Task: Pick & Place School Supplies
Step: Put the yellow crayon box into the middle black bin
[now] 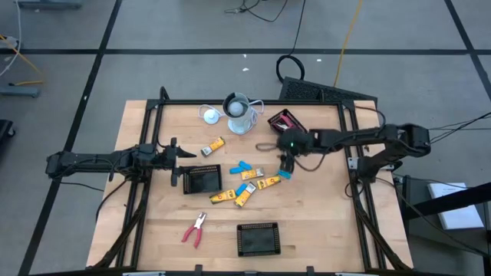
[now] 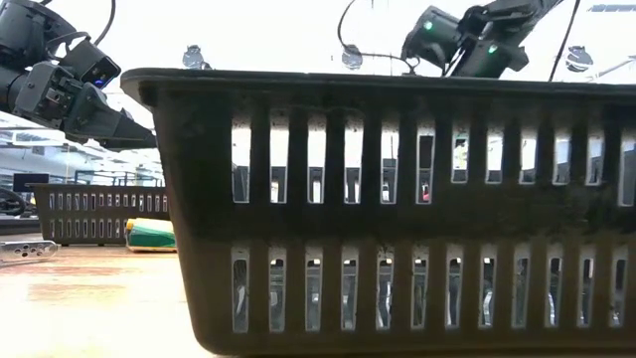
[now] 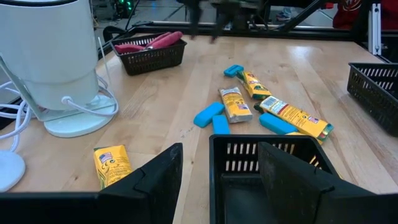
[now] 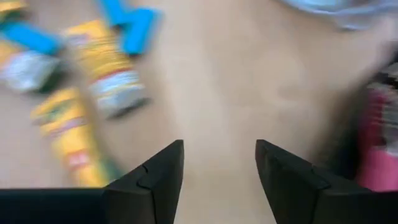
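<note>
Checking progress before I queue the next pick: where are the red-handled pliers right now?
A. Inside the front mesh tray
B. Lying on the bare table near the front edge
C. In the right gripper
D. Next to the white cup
B: the red-handled pliers lie on bare wood, left of the front mesh tray, held by neither gripper.

Yellow packs (image 1: pixel 244 192), blue pieces (image 1: pixel 242 166), red-handled pliers (image 1: pixel 194 228)

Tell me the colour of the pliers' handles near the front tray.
Red. The pliers lie on the table left of the front tray; the high view shows them best.
</note>
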Action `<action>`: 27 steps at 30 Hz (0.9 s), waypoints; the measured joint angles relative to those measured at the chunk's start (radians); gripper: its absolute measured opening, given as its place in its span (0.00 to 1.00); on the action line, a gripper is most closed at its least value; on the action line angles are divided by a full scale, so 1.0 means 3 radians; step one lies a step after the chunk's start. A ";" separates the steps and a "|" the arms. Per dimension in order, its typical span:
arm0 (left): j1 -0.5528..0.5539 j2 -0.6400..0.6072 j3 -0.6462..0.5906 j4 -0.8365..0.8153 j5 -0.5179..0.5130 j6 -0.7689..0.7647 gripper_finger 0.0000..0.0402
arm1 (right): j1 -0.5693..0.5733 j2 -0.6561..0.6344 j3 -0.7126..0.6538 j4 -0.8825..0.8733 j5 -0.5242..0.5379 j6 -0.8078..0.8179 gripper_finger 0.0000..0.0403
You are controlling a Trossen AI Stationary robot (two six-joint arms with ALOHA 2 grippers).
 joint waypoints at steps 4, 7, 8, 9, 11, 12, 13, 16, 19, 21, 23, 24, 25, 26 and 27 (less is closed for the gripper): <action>0.0000 -0.0001 -0.0001 0.0008 0.0000 -0.0004 0.53 | 0.0391 0.0000 0.0000 0.0008 -0.0087 0.0179 0.47; 0.0000 -0.0001 -0.0002 0.0022 0.0001 -0.0012 0.53 | 0.0633 0.0000 0.0000 0.0008 -0.0085 0.0328 0.47; 0.0000 -0.0001 -0.0004 0.0035 0.0001 -0.0013 0.53 | 0.0700 0.0001 0.0000 0.0008 -0.0083 0.0380 0.47; 0.0000 0.0000 -0.0005 0.0039 0.0001 -0.0014 0.53 | 0.0761 0.0017 0.0000 0.0014 -0.0083 0.0426 0.47; 0.0001 0.0000 -0.0009 0.0059 0.0001 -0.0015 0.53 | 0.0861 0.0076 0.0000 0.0043 -0.0078 0.0540 0.47; 0.0000 0.0001 -0.0009 0.0063 0.0001 -0.0015 0.53 | 0.0905 0.0100 0.0000 0.0018 -0.0069 0.0594 0.47; 0.0001 -0.0001 -0.0009 0.0066 0.0001 -0.0018 0.53 | 0.0935 0.0123 -0.0003 -0.0015 -0.0055 0.0645 0.47; 0.0000 -0.0001 -0.0010 0.0075 -0.0013 -0.0058 0.53 | 0.0974 0.0242 0.0001 -0.0121 0.0051 0.0729 0.47; 0.0001 -0.0001 -0.0010 0.0093 -0.0250 -0.0190 0.53 | 0.0962 0.0343 -0.0008 -0.0301 0.0129 0.0731 0.47; 0.0004 0.0004 -0.0010 0.0115 -0.0458 -0.0303 0.53 | 0.0950 0.0353 -0.0006 -0.0297 0.0178 0.0725 0.47; 0.0020 0.0061 -0.0010 0.0158 -0.0568 -0.0372 0.53 | 0.0941 0.0347 -0.0005 -0.0290 0.0195 0.0685 0.47; 0.0035 0.0099 -0.0010 0.0170 -0.0583 -0.0413 0.53 | 0.0938 0.0343 -0.0005 -0.0262 0.0211 0.0667 0.47; 0.0047 0.0148 -0.0010 0.0207 -0.0586 -0.0446 0.53 | 0.0938 0.0323 -0.0005 -0.0259 0.0232 0.0646 0.47; 0.0057 0.0220 -0.0006 0.0263 -0.0585 -0.0475 0.53 | 0.0939 0.0295 -0.0005 -0.0259 0.0280 0.0620 0.47; 0.0064 0.0300 0.0011 0.0280 -0.0585 -0.0503 0.53 | 0.0939 0.0262 -0.0005 -0.0251 0.0294 0.0589 0.47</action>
